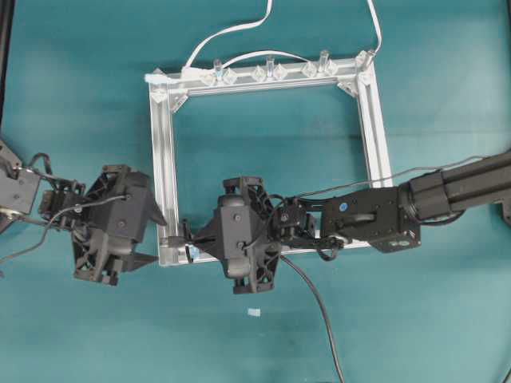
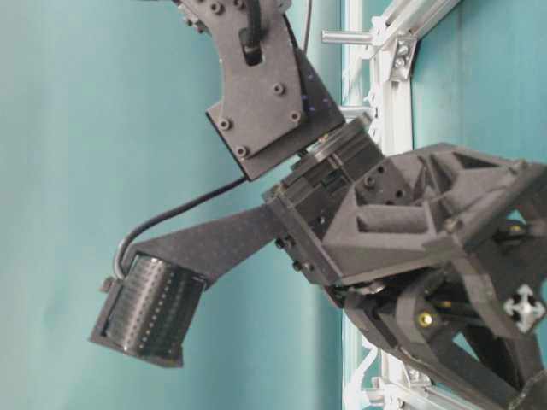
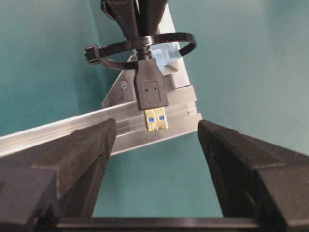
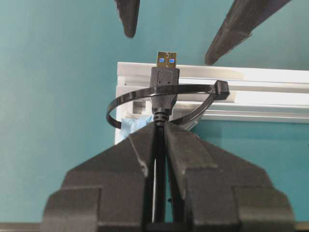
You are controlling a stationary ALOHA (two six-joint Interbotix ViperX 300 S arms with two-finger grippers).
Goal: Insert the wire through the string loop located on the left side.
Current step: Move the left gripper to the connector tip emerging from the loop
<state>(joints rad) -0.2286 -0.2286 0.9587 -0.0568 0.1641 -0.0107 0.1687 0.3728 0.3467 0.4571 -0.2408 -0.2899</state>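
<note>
One teal tabletop (image 1: 80, 80) | silver frame (image 1: 164, 159) on it | white cable (image 1: 231, 32)

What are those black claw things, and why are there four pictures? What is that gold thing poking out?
They are two robot arms with pinching hands called grippers. One picture looks down from above, one looks from table height, and two come from little cameras on the arms' wrists.

On the teal table lies a square metal frame with a white cable at its top edge.

The right gripper is pinched shut on the wire, a black cable ending in a plug with a gold tip. The plug has gone through the cable tie loop, a thin black ring with a pale blue tab at its base, standing at the frame's corner.

The left gripper is wide open, one finger on each side of the gold tip without touching it. It looks ready to grab the plug, but that is only my guess.
</note>
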